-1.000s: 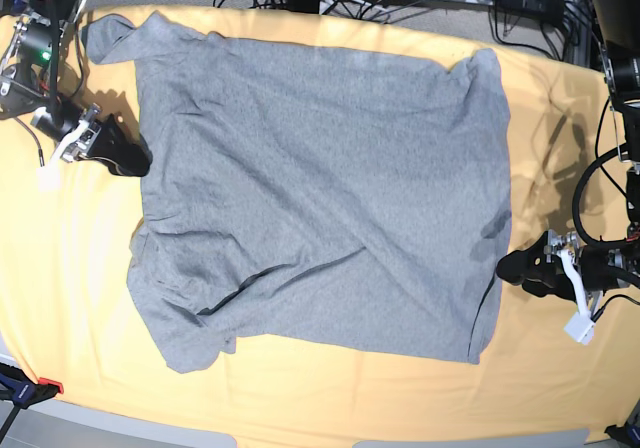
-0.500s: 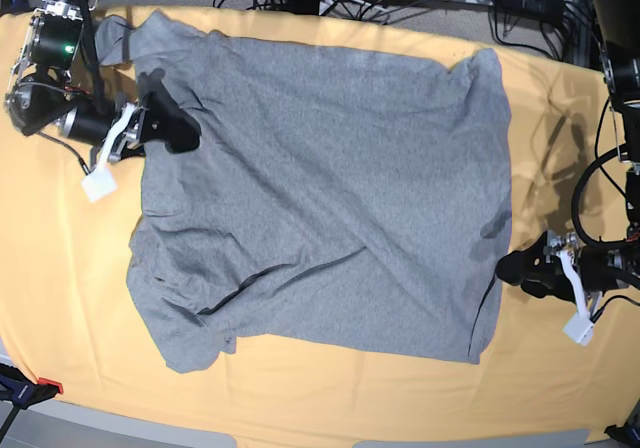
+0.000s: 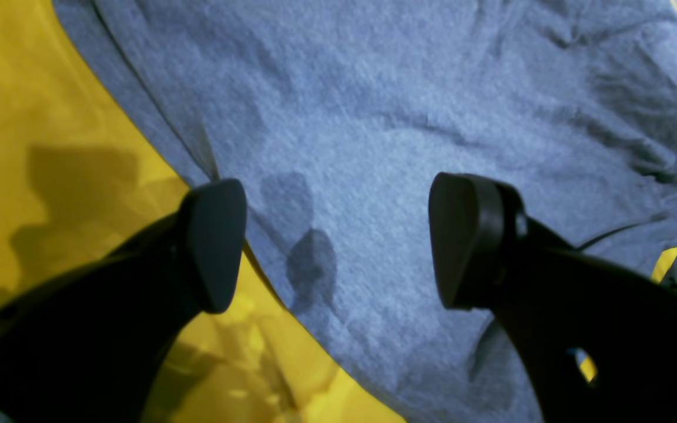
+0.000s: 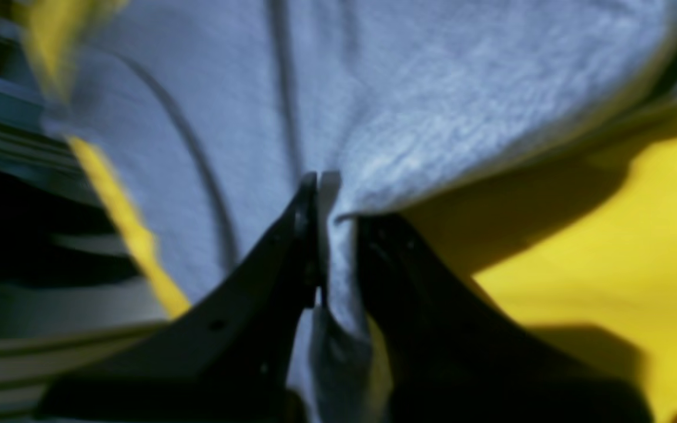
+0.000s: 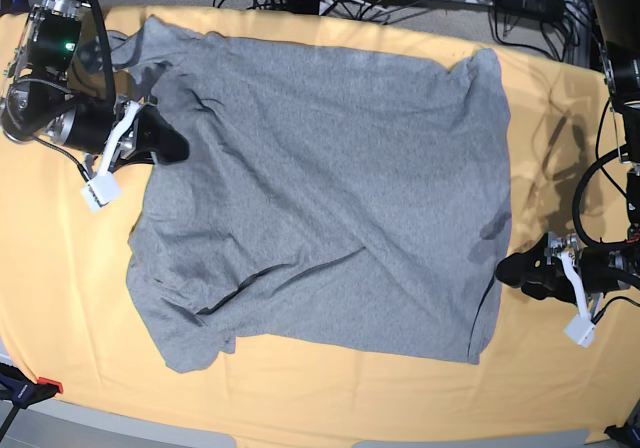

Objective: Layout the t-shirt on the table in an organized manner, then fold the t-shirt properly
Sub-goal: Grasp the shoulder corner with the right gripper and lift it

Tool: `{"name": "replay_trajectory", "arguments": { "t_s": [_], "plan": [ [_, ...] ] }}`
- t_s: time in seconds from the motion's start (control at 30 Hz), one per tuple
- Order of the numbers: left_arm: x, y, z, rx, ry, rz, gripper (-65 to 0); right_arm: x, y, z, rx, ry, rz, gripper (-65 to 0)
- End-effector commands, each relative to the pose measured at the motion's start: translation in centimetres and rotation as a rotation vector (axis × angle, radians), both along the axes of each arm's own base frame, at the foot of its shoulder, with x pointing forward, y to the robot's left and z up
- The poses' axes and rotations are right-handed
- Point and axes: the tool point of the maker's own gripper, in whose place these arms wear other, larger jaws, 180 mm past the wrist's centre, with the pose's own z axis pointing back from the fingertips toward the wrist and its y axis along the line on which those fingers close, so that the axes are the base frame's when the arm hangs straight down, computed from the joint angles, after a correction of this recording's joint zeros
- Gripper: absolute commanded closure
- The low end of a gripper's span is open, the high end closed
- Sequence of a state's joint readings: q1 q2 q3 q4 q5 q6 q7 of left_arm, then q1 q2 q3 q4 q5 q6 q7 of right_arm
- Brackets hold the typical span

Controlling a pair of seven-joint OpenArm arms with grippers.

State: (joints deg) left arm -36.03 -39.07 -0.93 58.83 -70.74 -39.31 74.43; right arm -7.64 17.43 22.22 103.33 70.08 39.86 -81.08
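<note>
Half done at most w/ the layout, none of the folding started. Going left to right in the base view: right gripper (image 5: 172, 146) is pinched closed on a bunch of the t-shirt (image 5: 330, 188) fabric near the upper-left sleeve; right wrist view shows grey cloth squeezed between the jaws. Shirt lies mostly spread on the table (image 5: 60, 298), plain side up, but lower-left sleeve area is bunched and creased. Left gripper (image 5: 515, 266) sits at the shirt's right edge, jaws wide apart, holding nothing. Left to do, I'd say: smooth sleeves, then fold.
</note>
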Motion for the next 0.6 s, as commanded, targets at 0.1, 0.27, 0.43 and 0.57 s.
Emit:
{"name": "replay_trajectory", "arguments": {
  "t_s": [0.1, 0.27, 0.43, 0.57],
  "plan": [
    [1.0, 0.4, 2.6, -0.019, -0.072, 0.009, -49.4, 0.1, -1.5, 0.6, -0.155, -0.044, -0.018, 0.0],
    [1.0, 0.4, 2.7, -0.022, -0.072, 0.008, -49.4, -2.0, -4.9, -1.9, -0.386, 0.066, -0.109, 0.0],
    [1.0, 0.2, 2.8, -0.031, -0.075, 0.007, -49.4, -3.5, -8.7, -2.2, -0.615, 0.116, -0.249, 0.0],
    [1.0, 0.2, 2.8, -0.032, -0.075, 0.007, -49.4, -3.3, -8.7, -0.5, -0.647, 0.045, -0.324, 0.0]
  ]
}}
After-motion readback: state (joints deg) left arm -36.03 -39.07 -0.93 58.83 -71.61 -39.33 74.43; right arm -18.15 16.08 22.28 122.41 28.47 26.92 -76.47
